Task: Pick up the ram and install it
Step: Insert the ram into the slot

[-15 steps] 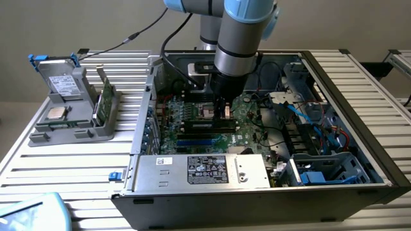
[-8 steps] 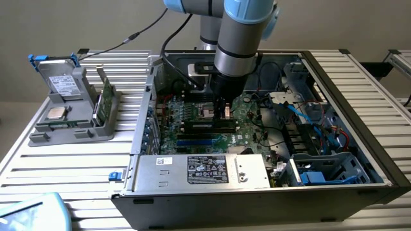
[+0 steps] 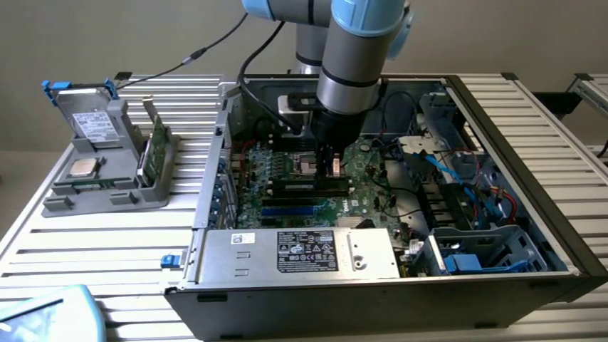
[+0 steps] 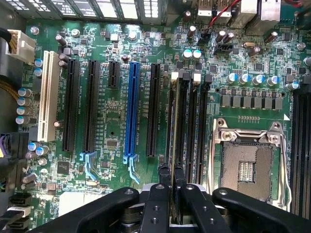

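Observation:
My gripper (image 3: 331, 169) reaches down into the open computer case (image 3: 532, 178) over the motherboard (image 3: 285, 203). In the wrist view the two black fingers (image 4: 164, 182) stand almost together, shut on the top edge of the ram (image 4: 174, 121). The ram is seen edge-on as a thin strip. It runs in line with the first of the black memory slots (image 4: 194, 131), beside the bare processor socket (image 4: 245, 167). How deep the ram sits in the slot I cannot tell.
A grey holder (image 3: 105, 192) outside the case at the exterior view's left carries a boxy drive (image 3: 95, 127), a silver processor chip (image 3: 82, 168) and a green board stick (image 3: 156, 149). The power supply (image 3: 299, 253) fills the case's near side. Cables (image 3: 446, 160) and a drive cage (image 3: 480, 249) crowd the exterior view's right.

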Motion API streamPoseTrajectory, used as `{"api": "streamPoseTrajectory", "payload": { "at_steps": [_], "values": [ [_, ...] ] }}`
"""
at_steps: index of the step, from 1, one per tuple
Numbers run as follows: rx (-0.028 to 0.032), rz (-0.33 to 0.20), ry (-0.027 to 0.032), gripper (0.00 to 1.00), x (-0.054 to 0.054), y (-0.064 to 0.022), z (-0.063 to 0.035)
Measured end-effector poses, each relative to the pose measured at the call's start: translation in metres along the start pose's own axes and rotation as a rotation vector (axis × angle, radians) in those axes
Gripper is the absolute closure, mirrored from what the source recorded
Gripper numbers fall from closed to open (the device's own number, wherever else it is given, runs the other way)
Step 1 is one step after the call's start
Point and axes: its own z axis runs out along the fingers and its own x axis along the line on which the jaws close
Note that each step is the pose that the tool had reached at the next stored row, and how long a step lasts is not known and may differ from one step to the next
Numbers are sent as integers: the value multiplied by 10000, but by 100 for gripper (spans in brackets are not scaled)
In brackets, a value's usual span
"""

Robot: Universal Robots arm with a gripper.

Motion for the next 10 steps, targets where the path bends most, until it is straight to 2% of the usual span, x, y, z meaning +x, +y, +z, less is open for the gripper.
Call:
{"api": "streamPoseTrajectory", "payload": {
  "at_steps": [10],
  "values": [
    [0,-6,1,86,-3,-3,21]
  ]
}}
